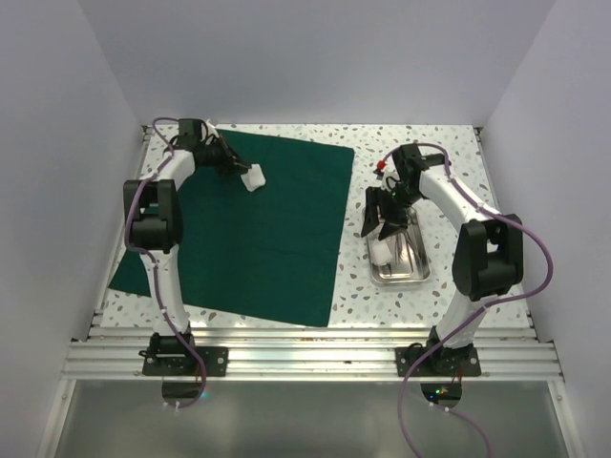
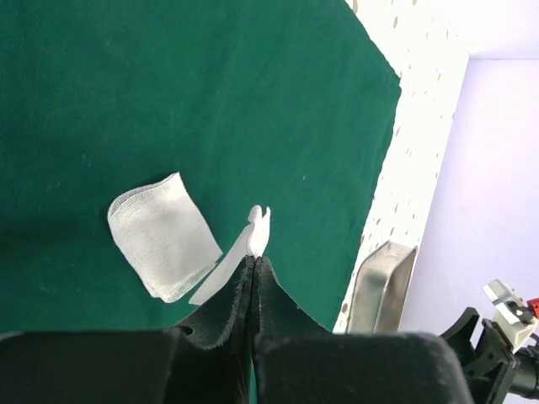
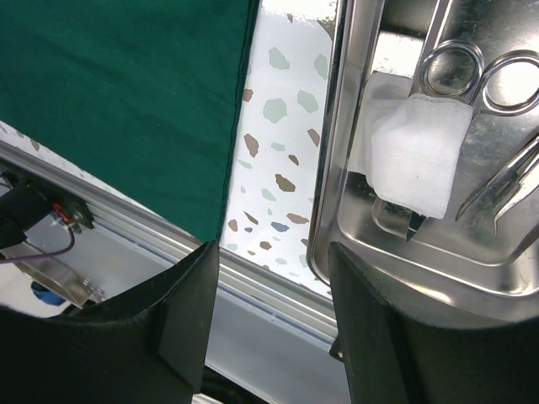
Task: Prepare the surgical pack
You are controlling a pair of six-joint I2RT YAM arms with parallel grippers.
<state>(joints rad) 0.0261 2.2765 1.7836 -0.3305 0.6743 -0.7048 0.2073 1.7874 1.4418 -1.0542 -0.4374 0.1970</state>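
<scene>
Two grippers, we note: left gripper (image 2: 254, 263) pinches gauze strip (image 2: 258, 229) over drape (image 2: 168, 84), folded gauze (image 2: 162, 236) just beside its tips; right gripper (image 3: 274, 265) spread over tray (image 3: 333, 126) rim, scissors (image 3: 482, 77) and gauze pad (image 3: 418, 153) inside.

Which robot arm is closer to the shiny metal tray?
The right. The right gripper hangs open over the tray at its edge. The left gripper is far off across the green cloth, pinching white gauze.
</scene>
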